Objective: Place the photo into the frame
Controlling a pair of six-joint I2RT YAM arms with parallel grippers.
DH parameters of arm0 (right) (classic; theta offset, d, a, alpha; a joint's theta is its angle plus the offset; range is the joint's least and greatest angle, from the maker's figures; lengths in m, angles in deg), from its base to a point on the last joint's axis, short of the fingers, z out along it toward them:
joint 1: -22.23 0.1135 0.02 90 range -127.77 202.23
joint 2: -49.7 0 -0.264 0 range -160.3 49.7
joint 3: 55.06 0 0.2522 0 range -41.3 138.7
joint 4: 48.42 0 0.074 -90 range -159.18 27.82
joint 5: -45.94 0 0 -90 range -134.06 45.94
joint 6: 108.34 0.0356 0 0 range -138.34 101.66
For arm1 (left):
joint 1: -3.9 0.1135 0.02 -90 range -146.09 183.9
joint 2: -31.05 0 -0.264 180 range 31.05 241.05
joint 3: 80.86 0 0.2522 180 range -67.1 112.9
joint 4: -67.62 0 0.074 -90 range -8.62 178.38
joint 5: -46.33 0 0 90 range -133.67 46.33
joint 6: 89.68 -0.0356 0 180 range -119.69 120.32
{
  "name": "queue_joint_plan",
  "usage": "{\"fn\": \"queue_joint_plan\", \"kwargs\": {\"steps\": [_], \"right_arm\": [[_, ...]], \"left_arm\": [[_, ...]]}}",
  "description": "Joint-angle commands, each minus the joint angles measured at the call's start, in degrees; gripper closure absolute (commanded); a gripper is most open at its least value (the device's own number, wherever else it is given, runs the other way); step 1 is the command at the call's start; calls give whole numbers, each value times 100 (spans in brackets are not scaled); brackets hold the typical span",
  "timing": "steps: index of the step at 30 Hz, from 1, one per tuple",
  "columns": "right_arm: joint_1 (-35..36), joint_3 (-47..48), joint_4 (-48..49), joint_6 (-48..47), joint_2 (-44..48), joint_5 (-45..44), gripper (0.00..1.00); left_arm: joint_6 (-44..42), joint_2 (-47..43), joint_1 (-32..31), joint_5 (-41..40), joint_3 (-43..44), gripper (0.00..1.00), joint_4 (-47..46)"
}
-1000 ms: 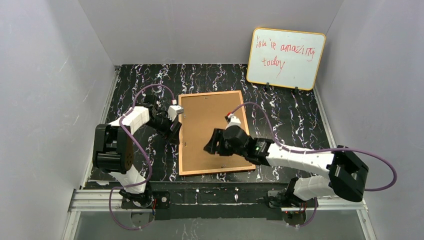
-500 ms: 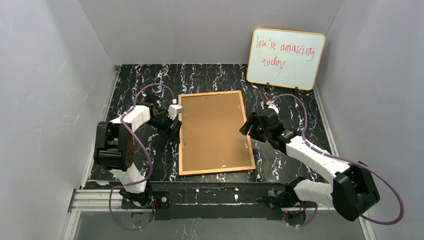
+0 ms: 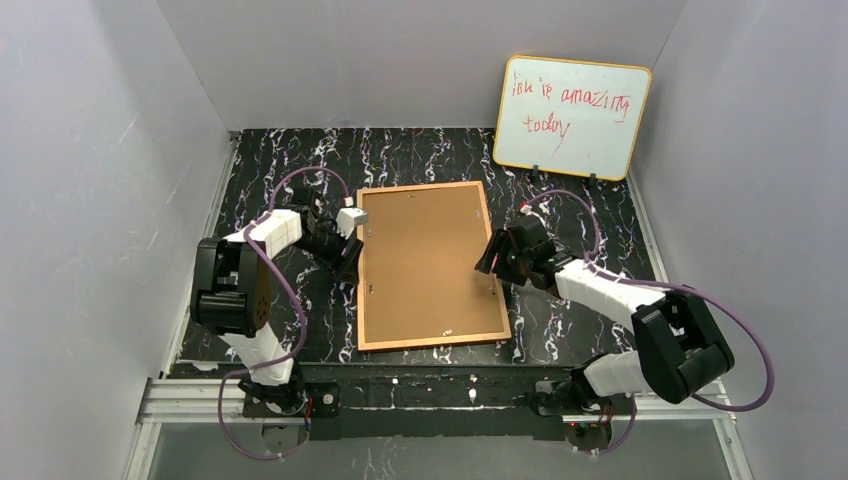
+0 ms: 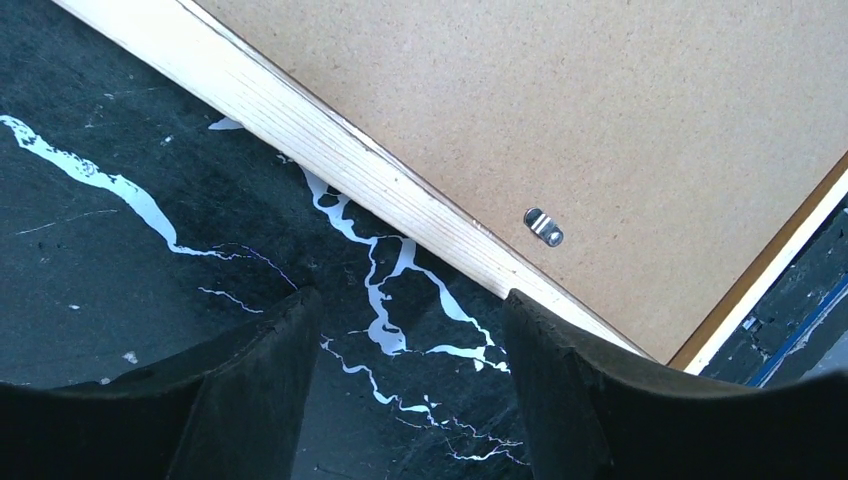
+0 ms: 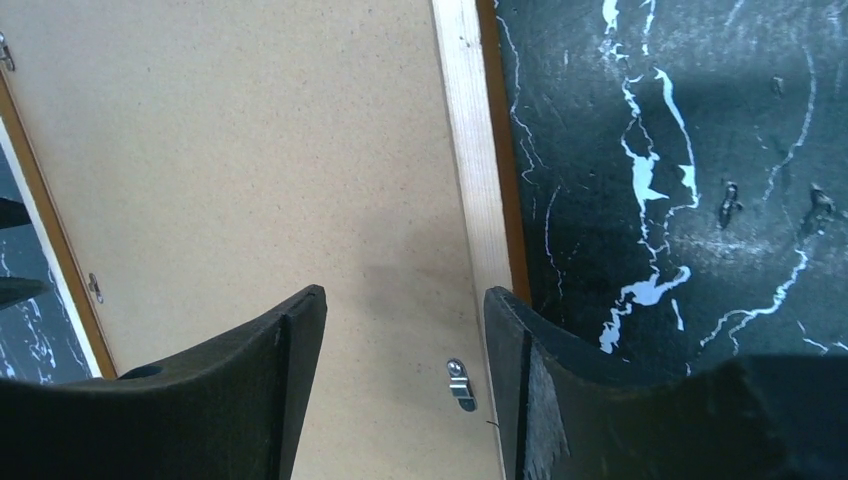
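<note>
the frame [image 3: 430,265] lies back up (clips [image 4: 544,226] showing); my left fingers [image 4: 250,400] at its 9 o'clock, right fingers [image 5: 240,400] at 3, both spread wide.

One frame [image 3: 430,265], one whiteboard [image 3: 570,117], two arms [image 3: 262,235] [image 3: 600,290], and seemingly six clips [image 3: 372,290] [image 3: 497,290] [image 3: 447,333].

Plain pale grey walls [image 3: 100,150] ahead of and to either side of the left gripper [image 3: 350,268] and right gripper [image 3: 487,262], unmarked and windowless. Beneath both, a black tabletop [image 3: 420,155] veined with white marbling. Well beyond the right gripper, a yellow-edged whiteboard [image 3: 572,117] with red handwriting, propped upright near the far corner. Behind both, along the table's near edge, a metal rail [image 3: 440,395]. Even, diffuse light; only faint shadows.
</note>
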Motion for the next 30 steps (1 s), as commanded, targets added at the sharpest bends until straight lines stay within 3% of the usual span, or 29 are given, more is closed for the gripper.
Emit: {"fn": "queue_joint_plan", "kwargs": {"steps": [1, 14, 19, 23, 30], "right_arm": [[-28, 32, 393, -37, -182, 241, 33], [49, -19, 585, 198, -301, 588, 38], [49, 510, 30, -88, 159, 126, 35], [73, 826, 117, 54, 229, 603, 36], [1311, 1139, 1377, 636, -898, 1024, 42]], "left_arm": [[-3, 189, -13, -167, 44, 35, -89], [23, 474, -22, -228, -13, 36, -283], [-19, 259, -9, -121, 98, 36, -102], [-8, 201, 22, 156, 203, 36, 100], [-88, 417, 31, 497, 146, 48, 310]]}}
